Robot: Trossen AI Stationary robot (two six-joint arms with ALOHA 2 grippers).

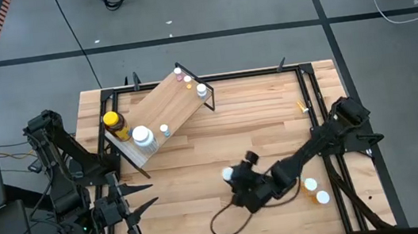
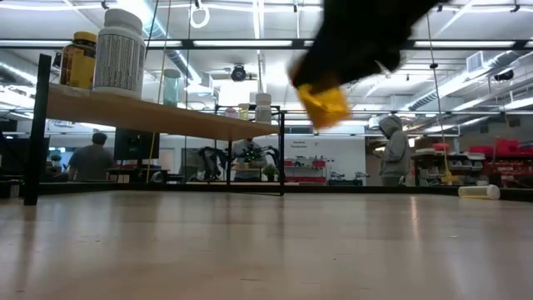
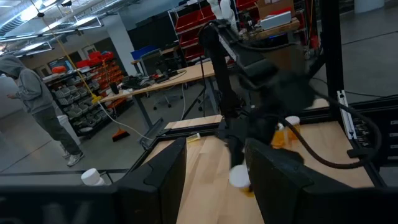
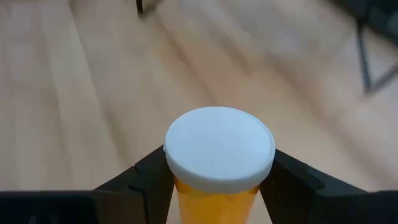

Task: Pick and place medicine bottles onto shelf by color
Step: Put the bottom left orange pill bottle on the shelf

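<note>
Gripping white-capped orange vial [image 4: 217, 162], right tool [image 1: 237, 179] above table; left tool [image 1: 129, 211] released.

1 camera looks straight down on the bench [image 1: 220, 143]; 1 sits level at bench height; 2 wrist cameras face forward, sharing the orange vial [image 4: 219, 167].

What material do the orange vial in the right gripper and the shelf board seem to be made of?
The orange vial looks like translucent plastic, since light glows through its body; its white cap looks like matte opaque plastic. The right gripper is shut on it. The shelf board looks like light unfinished plywood with visible grain, on thin black legs, probably metal.
</note>
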